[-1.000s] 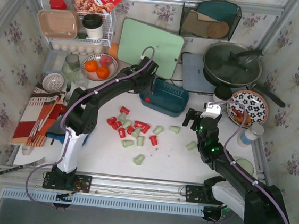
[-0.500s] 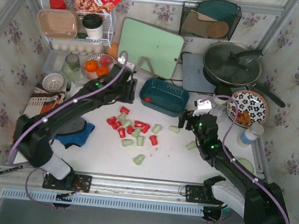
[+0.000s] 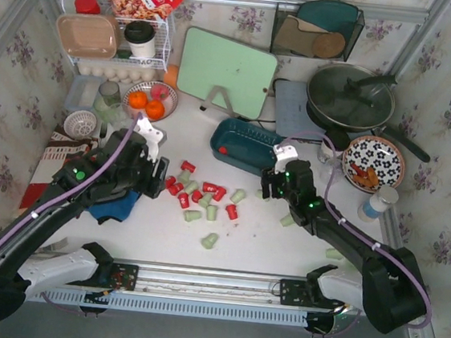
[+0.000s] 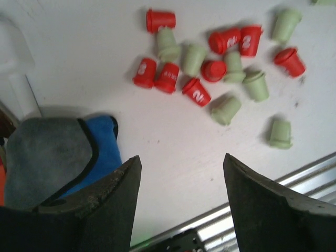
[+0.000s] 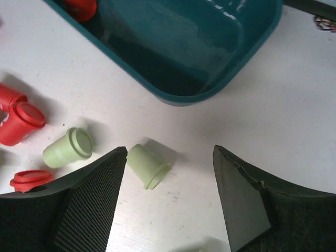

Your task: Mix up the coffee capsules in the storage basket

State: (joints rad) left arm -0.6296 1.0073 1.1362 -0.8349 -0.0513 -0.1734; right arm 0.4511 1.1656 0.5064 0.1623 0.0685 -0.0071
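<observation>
Storage basket (image 3: 256, 144): it sits on the surface just far of the scattered pods, open side up. This puts it within short reach of both arms.
Basket contents: one red capsule (image 3: 223, 148) lies at its left end. The rest of the floor (image 5: 199, 47) is bare.
Coffee capsules (image 3: 210, 188): nearly all lie loose on the surface near of the basket. The reds bunch to the left and the pale greens spread right and nearer, most of them tipped on their sides.
Right jaws: apart and empty, hanging low astride a pale green capsule (image 5: 148, 165). It lies on its side just near of the basket's rounded corner, probably picked as the closest pod to carry.
Left jaws: apart and empty, looking down at the left of the cluster (image 4: 214, 70), with a blue cloth (image 4: 102, 152) beside them.
Stage: filling looks barely begun, so the two colours cannot be mixed yet.
Next move: the right jaws likely need to drop and close across the pod's body.
Risk: a tapered pod lying on its side could roll or squirt out when pinched.
</observation>
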